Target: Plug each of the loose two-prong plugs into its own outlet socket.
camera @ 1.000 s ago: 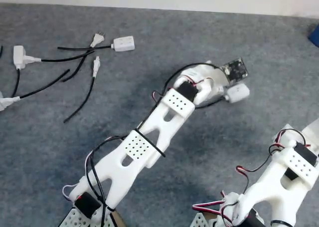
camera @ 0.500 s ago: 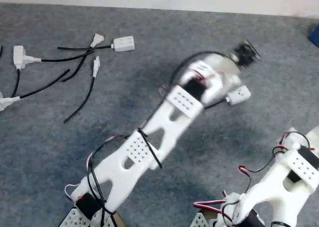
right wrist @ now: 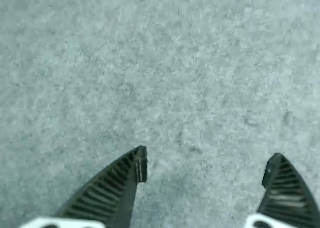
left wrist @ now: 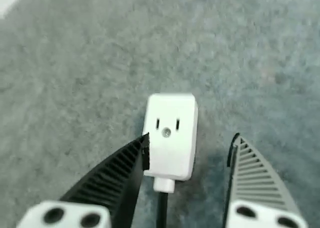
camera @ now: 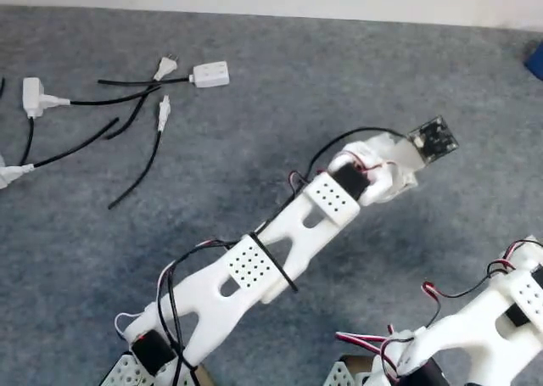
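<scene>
Left end effector (left wrist: 190, 140) fingers spread; right end effector (right wrist: 207, 157) fingers spread wider.

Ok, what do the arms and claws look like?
The left arm and right arm are white links with dotted hole panels, black servos and loose black, red and white wires. A black camera board tops the left wrist. The left claw and right claw have black ribbed fingers on white bases.
</scene>
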